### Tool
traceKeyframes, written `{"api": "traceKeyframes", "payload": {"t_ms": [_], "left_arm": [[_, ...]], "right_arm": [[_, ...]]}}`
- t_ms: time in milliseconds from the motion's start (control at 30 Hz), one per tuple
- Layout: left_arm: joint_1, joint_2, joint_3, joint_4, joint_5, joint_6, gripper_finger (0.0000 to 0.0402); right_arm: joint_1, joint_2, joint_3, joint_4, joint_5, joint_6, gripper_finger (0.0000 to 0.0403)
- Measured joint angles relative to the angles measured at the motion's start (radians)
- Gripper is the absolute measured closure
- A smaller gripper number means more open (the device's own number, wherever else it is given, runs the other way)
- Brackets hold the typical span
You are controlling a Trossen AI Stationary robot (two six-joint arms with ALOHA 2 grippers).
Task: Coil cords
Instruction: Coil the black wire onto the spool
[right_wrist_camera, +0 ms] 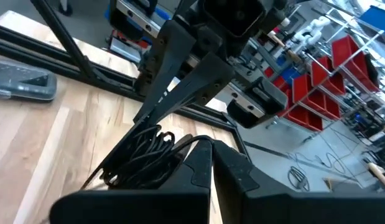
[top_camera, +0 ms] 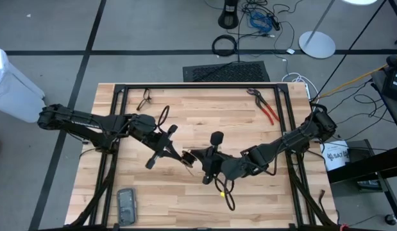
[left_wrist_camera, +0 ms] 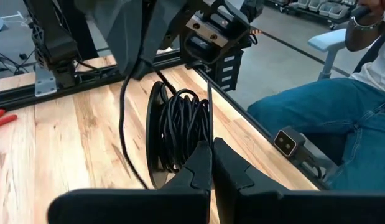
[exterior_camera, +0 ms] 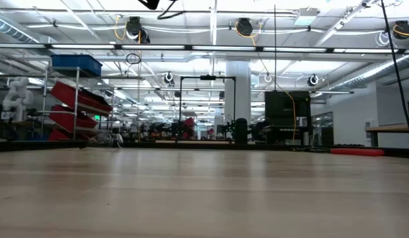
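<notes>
both pincers clamped on coiled black cord, left pincer, right pincer, mid-table

Right gripper closed, dark fingers pressed together beside bundle of thin black cord held above pale wooden plank desk. Left gripper opposite, dark fingers angled down onto the bundle. Grey flat case on desk. Red storage bins beyond.
</notes>
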Motion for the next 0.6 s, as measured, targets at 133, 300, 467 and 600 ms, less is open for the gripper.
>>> {"api": "traceKeyframes", "payload": {"t_ms": [133,300,467,600], "left_arm": [[0.000,0.000,0.000,0.000,0.000,0.003,0.0400],[0.000,0.000,0.000,-0.003,0.002,0.004,0.0400],[0.000,0.000,0.000,0.002,0.032,0.010,0.0400],[0.000,0.000,0.000,0.013,0.054,0.011,0.0400]], "right_arm": [[-0.024,0.000,0.000,0.004,-0.060,-0.016,0.0403],[-0.055,0.000,0.000,0.021,-0.189,-0.051,0.0403],[-0.066,0.000,0.000,0.075,-0.257,-0.144,0.0403],[-0.072,0.000,0.000,0.101,-0.264,-0.227,0.0403]]}}
